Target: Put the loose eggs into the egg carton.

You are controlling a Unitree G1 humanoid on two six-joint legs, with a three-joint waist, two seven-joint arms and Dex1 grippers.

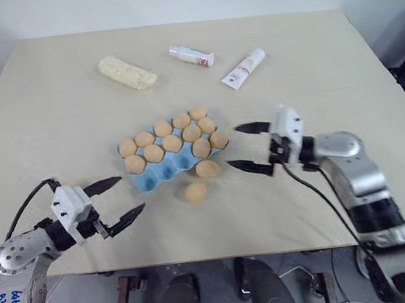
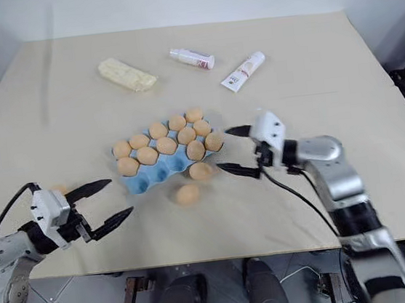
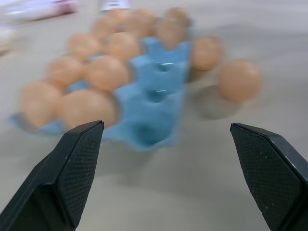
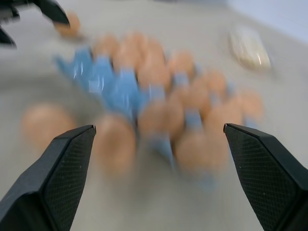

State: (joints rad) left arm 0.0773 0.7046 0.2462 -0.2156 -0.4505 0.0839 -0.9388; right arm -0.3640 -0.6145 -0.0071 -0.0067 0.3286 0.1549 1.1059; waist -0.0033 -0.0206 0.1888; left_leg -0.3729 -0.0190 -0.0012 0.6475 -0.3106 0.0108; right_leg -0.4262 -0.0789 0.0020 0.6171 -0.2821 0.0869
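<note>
Two loose eggs (image 1: 195, 191) lie on the counter (image 1: 54, 132) beside the egg carton's (image 1: 162, 172) empty front cups. The left gripper (image 1: 115, 200) and right gripper (image 1: 255, 148) are held with jaws released, empty, flanking the carton, presumably ready for a pick.

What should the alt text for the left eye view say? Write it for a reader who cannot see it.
A light blue egg carton mid-table holds tan eggs in its far cups, with two loose eggs on the table beside its near edge. The left claw and right claw flank it, both open and empty.
</note>
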